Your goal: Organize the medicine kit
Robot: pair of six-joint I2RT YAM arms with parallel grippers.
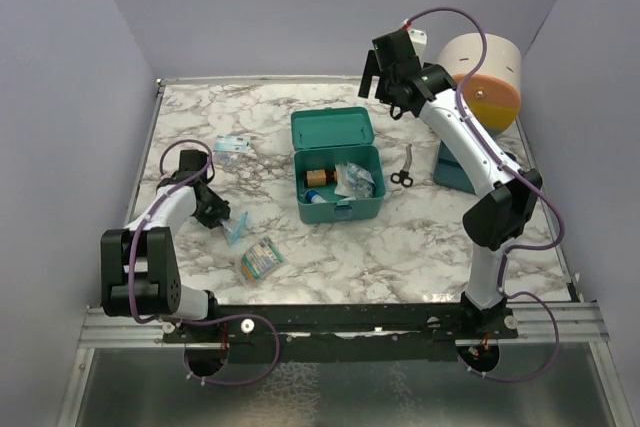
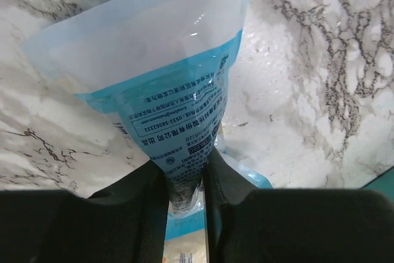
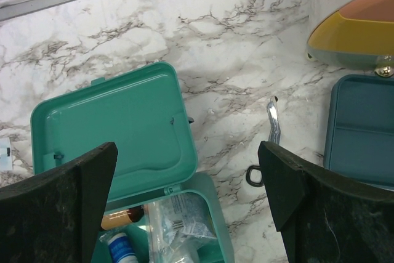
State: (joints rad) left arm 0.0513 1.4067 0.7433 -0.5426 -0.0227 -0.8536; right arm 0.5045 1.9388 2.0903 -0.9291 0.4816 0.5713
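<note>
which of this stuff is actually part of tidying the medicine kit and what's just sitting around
Part of the job:
- medicine kit, lid open
- blue-and-white packet, pinched in the left gripper
- pale packet and yellowish packet, loose on the table
- probably the scissors

Just lying about:
- flat teal tray
- round drawer unit

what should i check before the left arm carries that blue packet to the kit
1. Left gripper pinched on the blue packet: ok
2. Blue packet lifted free of the table: cannot tell
3. Medicine kit lid open: ok
4. Spare room in the kit beside the amber bottle and clear packets: cannot tell
5. Right gripper open and empty: ok
</note>
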